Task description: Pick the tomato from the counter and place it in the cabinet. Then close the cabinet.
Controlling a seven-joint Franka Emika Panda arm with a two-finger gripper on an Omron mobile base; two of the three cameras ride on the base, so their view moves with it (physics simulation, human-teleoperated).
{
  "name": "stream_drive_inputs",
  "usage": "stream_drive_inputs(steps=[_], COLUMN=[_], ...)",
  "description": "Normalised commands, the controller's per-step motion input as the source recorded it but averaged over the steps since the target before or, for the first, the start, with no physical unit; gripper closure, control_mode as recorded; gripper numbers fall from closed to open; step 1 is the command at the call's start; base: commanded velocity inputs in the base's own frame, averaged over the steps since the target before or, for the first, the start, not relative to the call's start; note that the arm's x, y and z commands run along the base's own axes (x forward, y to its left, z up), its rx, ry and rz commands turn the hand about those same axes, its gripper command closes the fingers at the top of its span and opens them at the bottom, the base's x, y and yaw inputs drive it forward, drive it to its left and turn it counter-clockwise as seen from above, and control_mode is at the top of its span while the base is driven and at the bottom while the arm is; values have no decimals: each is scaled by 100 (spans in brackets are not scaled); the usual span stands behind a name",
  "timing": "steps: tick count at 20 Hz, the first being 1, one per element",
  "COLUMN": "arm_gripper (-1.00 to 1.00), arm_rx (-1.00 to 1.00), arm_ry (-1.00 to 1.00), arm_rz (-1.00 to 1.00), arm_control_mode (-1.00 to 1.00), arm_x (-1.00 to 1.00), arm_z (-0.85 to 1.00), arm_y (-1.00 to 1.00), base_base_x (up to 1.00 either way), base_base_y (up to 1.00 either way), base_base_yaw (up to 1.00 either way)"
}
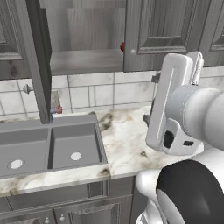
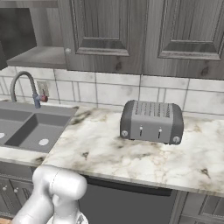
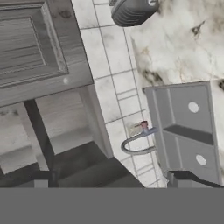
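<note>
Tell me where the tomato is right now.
In the left base view, the tomato sits on the open cabinet's shelf, at its right end, half hidden behind the closed door's edge.

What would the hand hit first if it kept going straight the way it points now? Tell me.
Probably the tiled backsplash between the open cabinet and the faucet; the view along the hand centres there. Depth is unclear.

Tiled wall (image 2: 118, 92); grey sink (image 1: 48, 148); toaster (image 2: 151, 121)

My views are evenly, softly lit and slightly blurry; the surface (image 2: 131, 153) shows no glare, and the open cabinet (image 1: 83, 39) interior looks dimmer.
</note>
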Motion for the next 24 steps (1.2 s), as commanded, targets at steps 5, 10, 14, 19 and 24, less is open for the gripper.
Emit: stream_drive_inputs(steps=[5, 10, 14, 19, 24], arm_gripper=[-100, -100, -100, -100, -100], arm_rx=[-12, -16, -17, -16, -17], arm_ry=[2, -1, -1, 0, -1], arm_rz=[0, 0, 0, 0, 0], arm_control_mode=[-100, -100, -100, -100, -100], arm_x=[-67, -42, 0, 44, 70], arm_z=[10, -2, -20, -25, -13], arm_y=[78, 89, 75, 42, 42], base_base_x=[0, 0, 0, 0, 0], base_base_y=[0, 0, 0, 0, 0], base_base_yaw=[0, 0, 0, 0, 0])
